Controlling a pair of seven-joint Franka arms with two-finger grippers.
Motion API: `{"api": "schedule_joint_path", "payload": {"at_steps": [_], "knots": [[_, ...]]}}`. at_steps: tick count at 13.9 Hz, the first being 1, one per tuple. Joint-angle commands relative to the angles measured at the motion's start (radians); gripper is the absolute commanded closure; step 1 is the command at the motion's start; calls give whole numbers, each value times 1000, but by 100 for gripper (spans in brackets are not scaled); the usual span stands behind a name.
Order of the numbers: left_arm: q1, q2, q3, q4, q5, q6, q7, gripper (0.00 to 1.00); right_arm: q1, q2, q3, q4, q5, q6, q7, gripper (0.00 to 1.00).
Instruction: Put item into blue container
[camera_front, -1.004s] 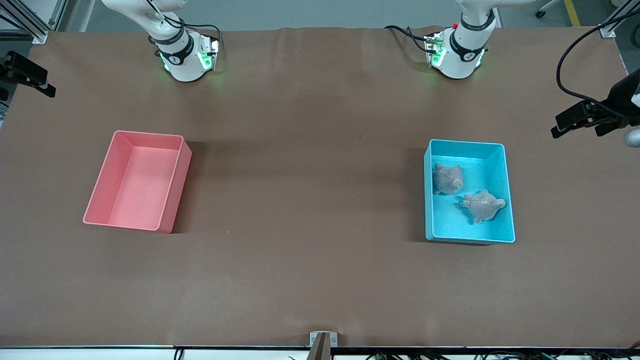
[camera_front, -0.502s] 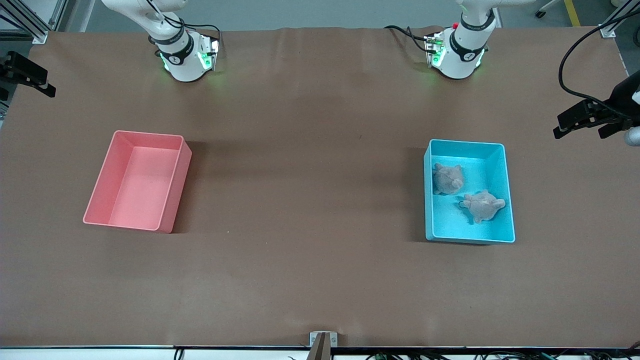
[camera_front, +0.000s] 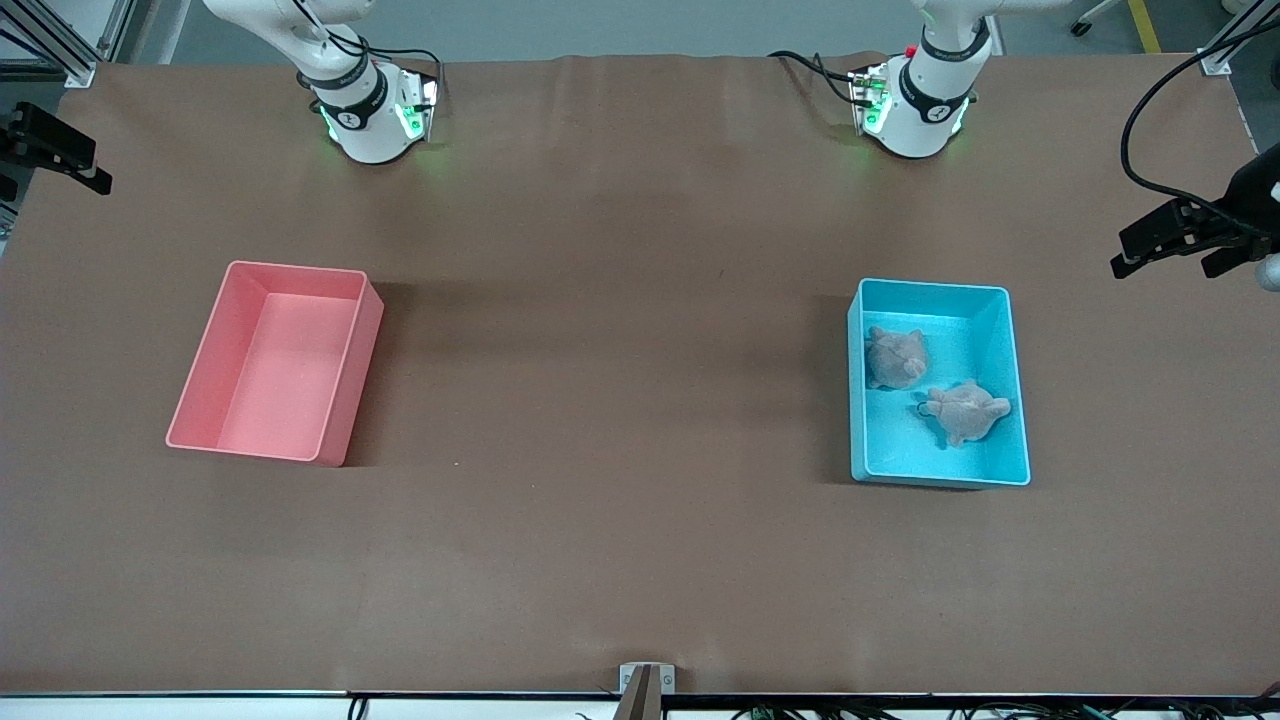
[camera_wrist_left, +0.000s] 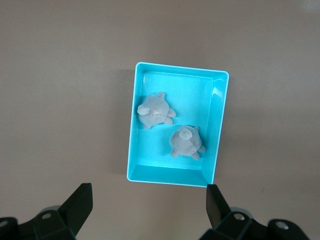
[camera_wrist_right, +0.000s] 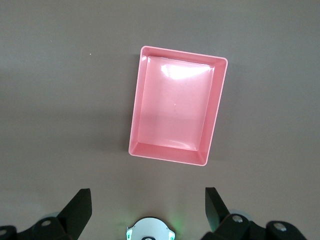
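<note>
Looks done to me: both plush toys (camera_wrist_left: 170, 129) lie in the blue container (camera_wrist_left: 132, 150) under my spread, empty left gripper (camera_wrist_left: 149, 207); right gripper (camera_wrist_right: 147, 207) waits spread over the bare pink bin (camera_wrist_right: 135, 130), nothing left loose.

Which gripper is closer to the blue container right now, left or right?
Left. The left gripper, open and empty, hangs high over the blue container, which holds two plush toys. The right gripper, also open, hangs over the pink bin at the right arm's end.
</note>
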Motion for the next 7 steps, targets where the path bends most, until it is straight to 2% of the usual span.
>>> {"api": "schedule_joint_path", "payload": {"at_steps": [1,7], "knots": [[-12,3,2,19,23,0,-1,0,0,-19,0,-12,11,-1,-5,0],[-4,11,0,14,15,-3,-2,0,5,-18,3,-10,11,-1,-5,0]]}}
